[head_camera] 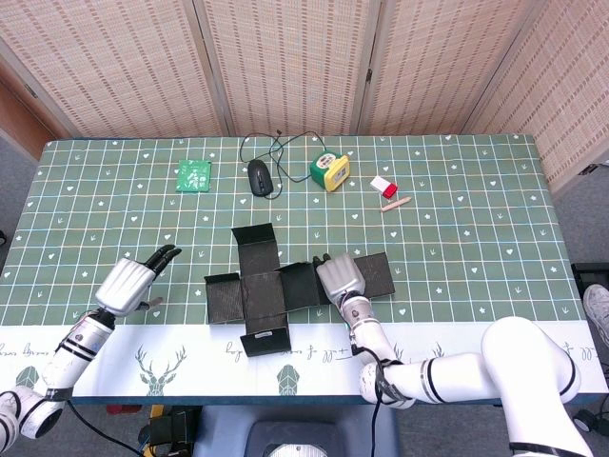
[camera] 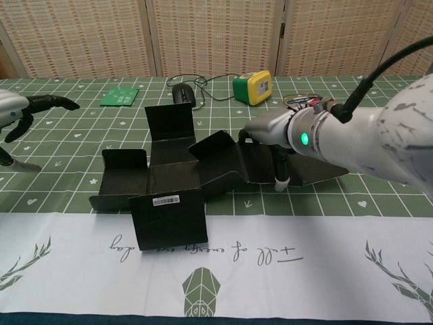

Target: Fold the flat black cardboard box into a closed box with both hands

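Right hand (head_camera: 340, 277) palm-down, pressing black cardboard box (head_camera: 262, 290) flap; left hand (head_camera: 133, 280) spread, hovering apart

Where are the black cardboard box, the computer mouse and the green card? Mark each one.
black cardboard box (head_camera: 264, 295): head view, on its flat centre panel.
computer mouse (head_camera: 259, 176): head view, on the middle of its black body.
green card (head_camera: 194, 175): head view, on the middle of its face.

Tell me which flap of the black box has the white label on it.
The near flap, at the table's front edge, standing up over the white border. It alone carries the white label; the other flaps are plain black.
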Action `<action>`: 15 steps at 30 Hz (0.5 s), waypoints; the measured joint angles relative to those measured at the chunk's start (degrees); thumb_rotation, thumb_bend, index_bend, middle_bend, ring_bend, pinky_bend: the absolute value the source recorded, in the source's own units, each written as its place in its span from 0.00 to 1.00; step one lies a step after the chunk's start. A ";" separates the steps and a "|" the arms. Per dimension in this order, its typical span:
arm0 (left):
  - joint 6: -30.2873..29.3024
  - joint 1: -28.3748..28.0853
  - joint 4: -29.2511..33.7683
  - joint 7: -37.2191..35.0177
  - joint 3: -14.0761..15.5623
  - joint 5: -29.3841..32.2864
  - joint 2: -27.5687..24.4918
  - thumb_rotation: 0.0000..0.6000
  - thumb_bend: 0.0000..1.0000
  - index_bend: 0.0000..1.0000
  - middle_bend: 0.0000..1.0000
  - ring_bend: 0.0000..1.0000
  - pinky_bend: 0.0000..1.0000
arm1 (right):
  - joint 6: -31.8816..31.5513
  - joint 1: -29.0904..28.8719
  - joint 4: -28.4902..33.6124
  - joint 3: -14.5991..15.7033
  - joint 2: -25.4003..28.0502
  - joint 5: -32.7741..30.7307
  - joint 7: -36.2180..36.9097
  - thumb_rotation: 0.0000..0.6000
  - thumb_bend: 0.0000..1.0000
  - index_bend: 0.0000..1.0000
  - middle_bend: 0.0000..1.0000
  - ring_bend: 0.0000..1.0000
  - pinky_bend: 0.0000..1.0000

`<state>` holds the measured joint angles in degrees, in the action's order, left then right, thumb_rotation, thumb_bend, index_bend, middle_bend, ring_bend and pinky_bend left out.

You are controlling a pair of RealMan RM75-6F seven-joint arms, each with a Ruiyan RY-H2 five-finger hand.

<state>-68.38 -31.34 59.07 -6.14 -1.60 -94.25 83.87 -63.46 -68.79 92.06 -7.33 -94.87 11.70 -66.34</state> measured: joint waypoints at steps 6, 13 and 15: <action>1.41 -1.54 -4.53 0.28 1.39 -1.13 4.03 1.00 0.10 0.00 0.00 0.66 0.99 | 0.25 0.36 0.12 0.66 0.25 0.74 0.51 1.00 0.25 0.13 0.25 0.79 0.94; 0.20 -2.37 -8.29 -0.38 1.85 -1.68 8.18 1.00 0.10 0.00 0.00 0.65 0.99 | 0.44 0.51 0.15 0.95 0.32 1.19 0.88 1.00 0.25 0.13 0.25 0.79 0.94; 0.08 -2.65 -8.76 -0.73 1.98 -1.80 8.88 1.00 0.10 0.00 0.00 0.65 0.99 | 0.62 0.53 0.15 0.99 0.34 1.18 0.98 1.00 0.25 0.13 0.25 0.79 0.94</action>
<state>-68.30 -33.99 50.31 -6.87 0.38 -96.06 92.75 -62.85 -68.26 92.21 -6.34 -94.52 12.88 -65.37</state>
